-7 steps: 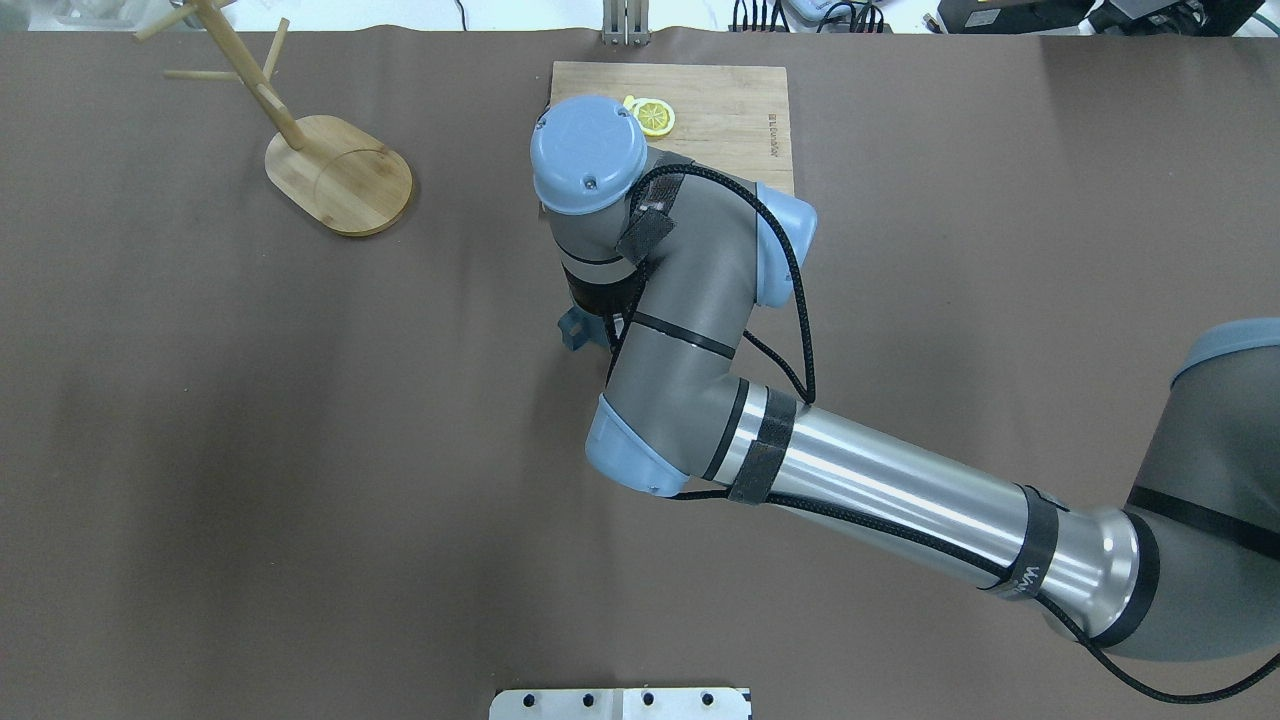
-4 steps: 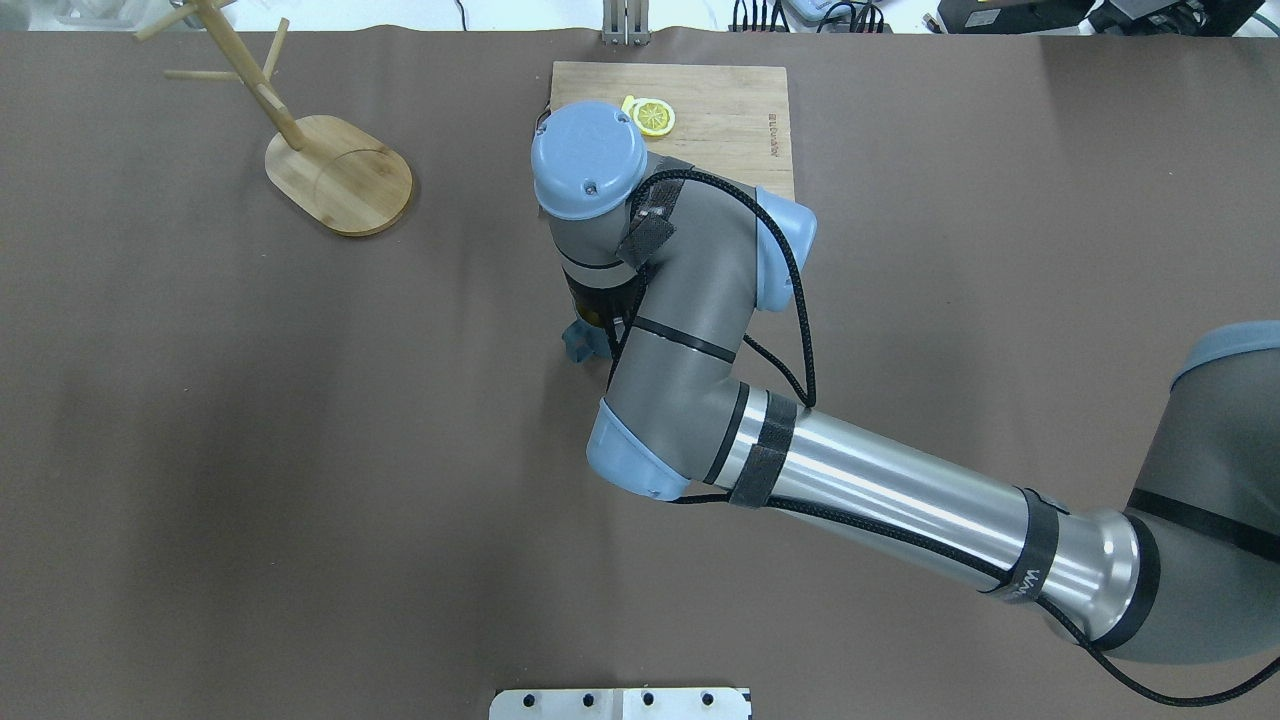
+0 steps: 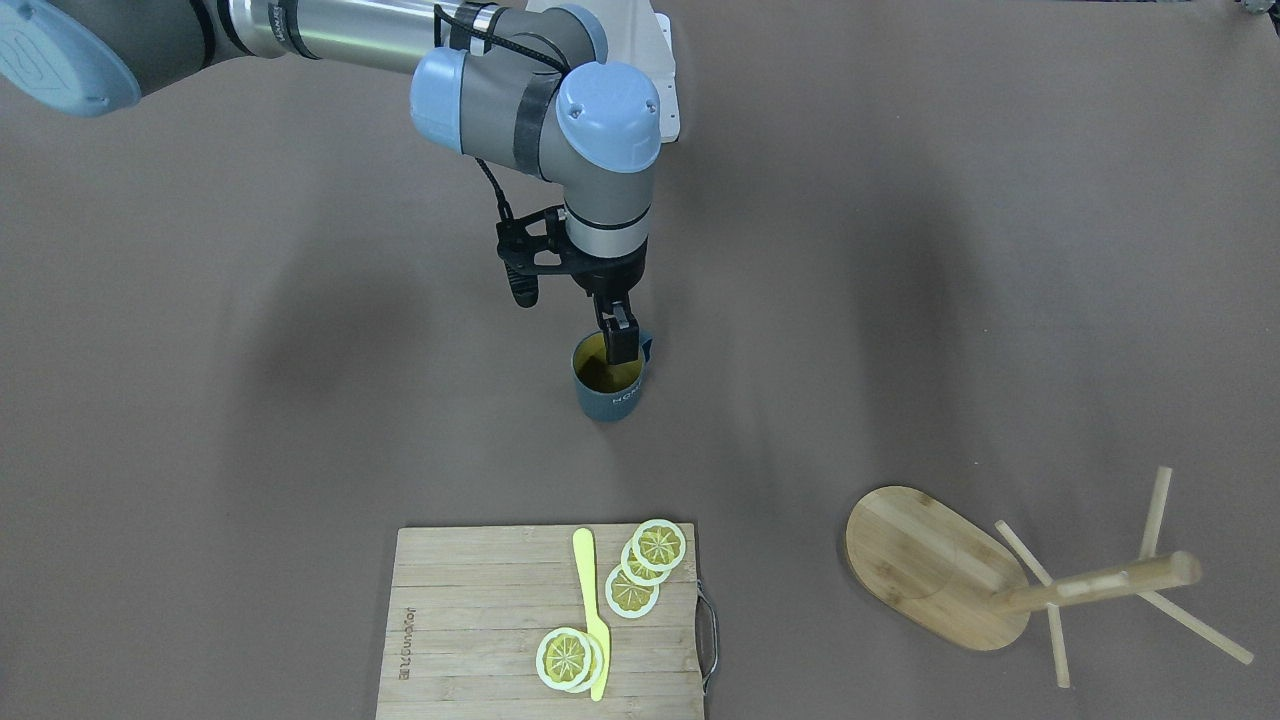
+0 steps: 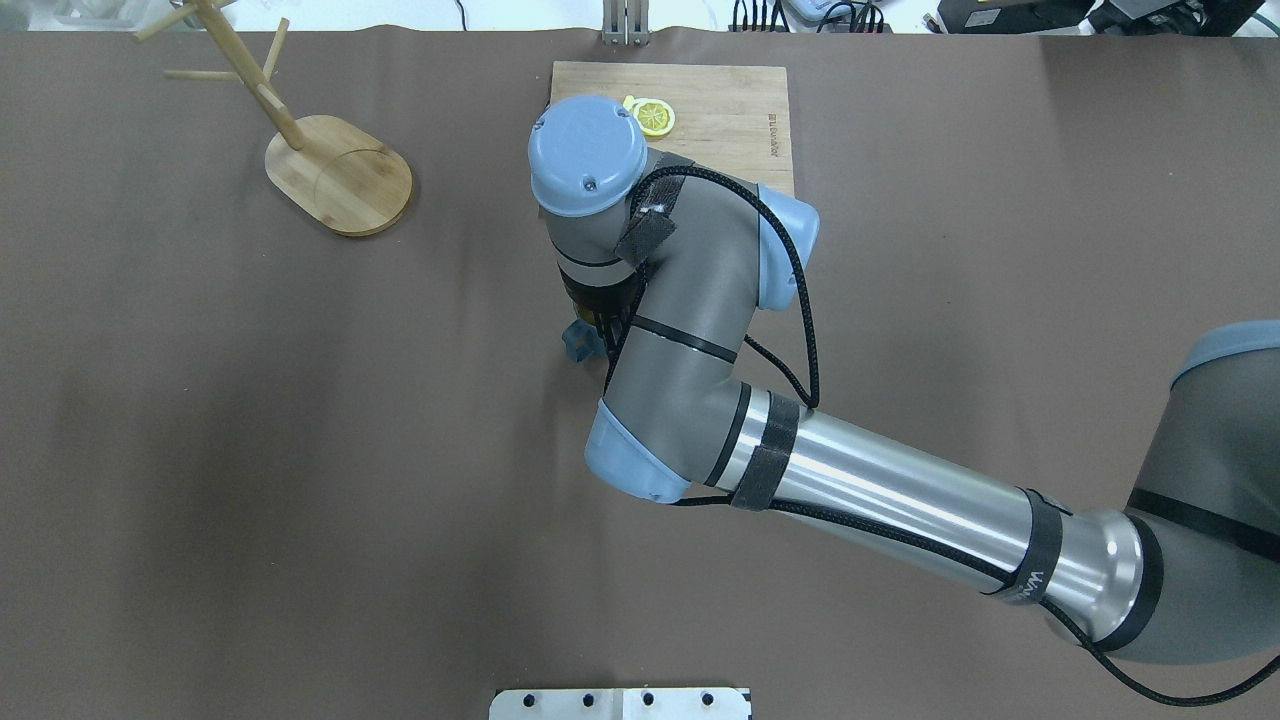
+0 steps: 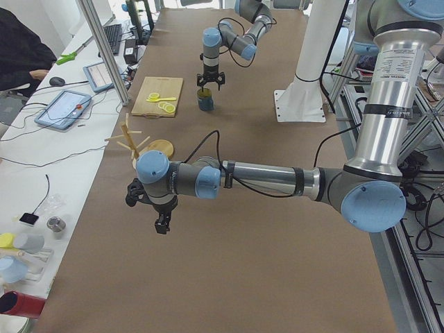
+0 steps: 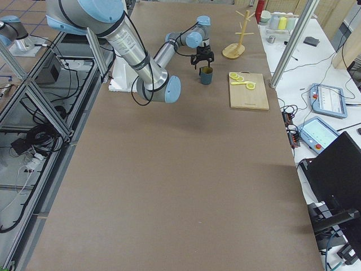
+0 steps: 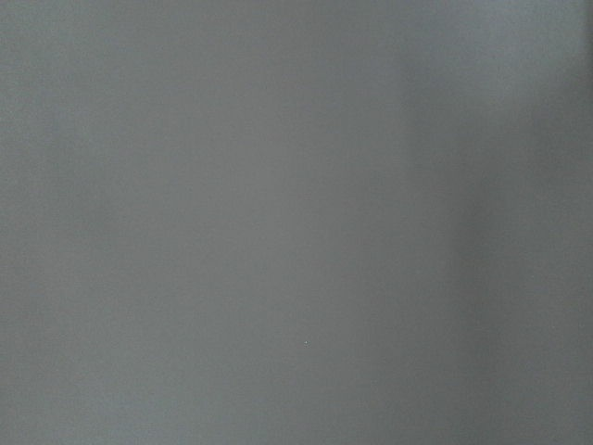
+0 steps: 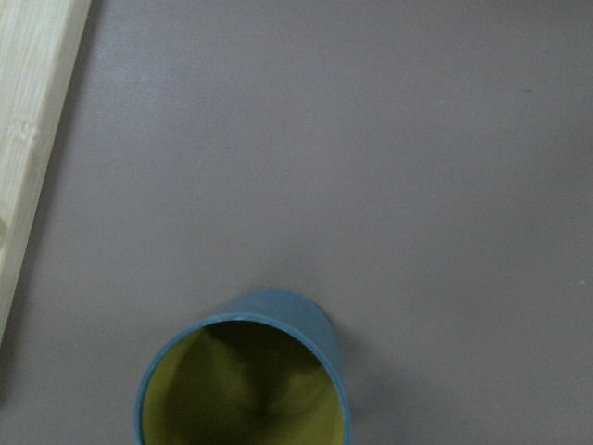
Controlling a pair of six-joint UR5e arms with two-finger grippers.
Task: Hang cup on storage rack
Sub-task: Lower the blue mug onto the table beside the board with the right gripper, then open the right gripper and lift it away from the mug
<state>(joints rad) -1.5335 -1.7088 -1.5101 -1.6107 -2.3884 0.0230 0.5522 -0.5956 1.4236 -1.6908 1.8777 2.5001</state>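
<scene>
The right hand is letting go of the blue-grey mug, one finger inside the rim beside the handle, probably to leave the loop free for a peg. The mug sits mid-frame, on or barely off the desk. The wooden mug tree stands lower right (the left hand is empty; I cannot tell whether it is open or closed).

Beyond my right gripper, away from my base, a bamboo cutting board lies on the brown table cover, bearing lemon slices and a yellow knife.
</scene>
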